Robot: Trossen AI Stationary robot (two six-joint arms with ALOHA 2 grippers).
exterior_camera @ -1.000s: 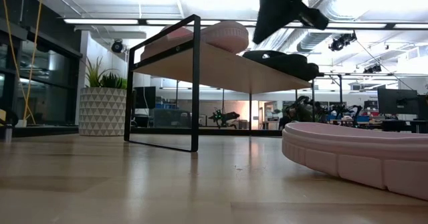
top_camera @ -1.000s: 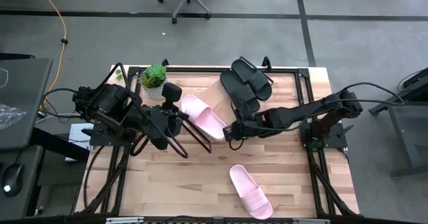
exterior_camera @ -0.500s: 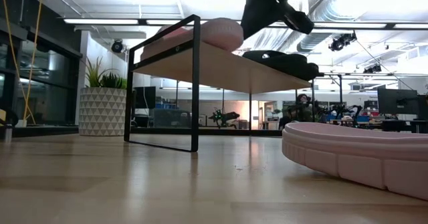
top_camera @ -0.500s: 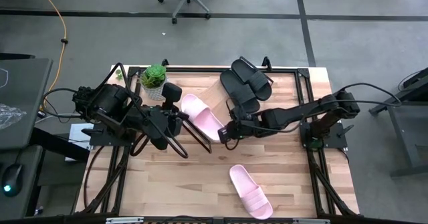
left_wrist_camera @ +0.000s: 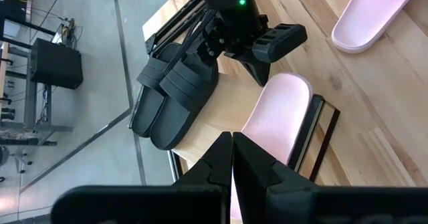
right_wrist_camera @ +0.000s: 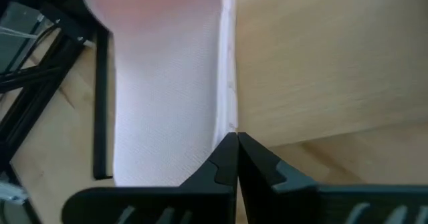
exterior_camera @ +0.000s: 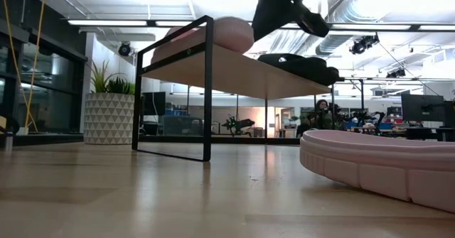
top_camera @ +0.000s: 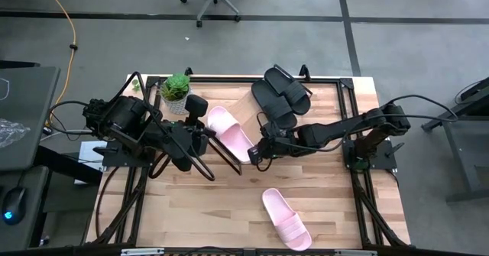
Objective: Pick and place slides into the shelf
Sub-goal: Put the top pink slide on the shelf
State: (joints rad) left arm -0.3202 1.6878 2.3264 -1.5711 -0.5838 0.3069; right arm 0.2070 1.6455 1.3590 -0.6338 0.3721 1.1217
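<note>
Here the right gripper (top_camera: 256, 155), fingers pressed together and holding nothing, sits at the edge of the pink slide (top_camera: 234, 134) on the shelf (top_camera: 246, 111), the slide at its eleven o'clock. The left gripper (top_camera: 205, 133), also closed, waits at the slide's nine o'clock.

The right pincer (top_camera: 258, 155) has pushed against the shelved pink slide (top_camera: 231, 133).

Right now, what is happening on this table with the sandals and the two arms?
Two robot arms are loading sandals onto a slanted shelf. The black pair already lies on it, and so does one pink sandal. The right gripper, fingers shut, is at that sandal's edge, seemingly nudging it into place. The left gripper, also shut, waits beside the shelf. The second pink sandal lies on the table, not yet picked up.
</note>
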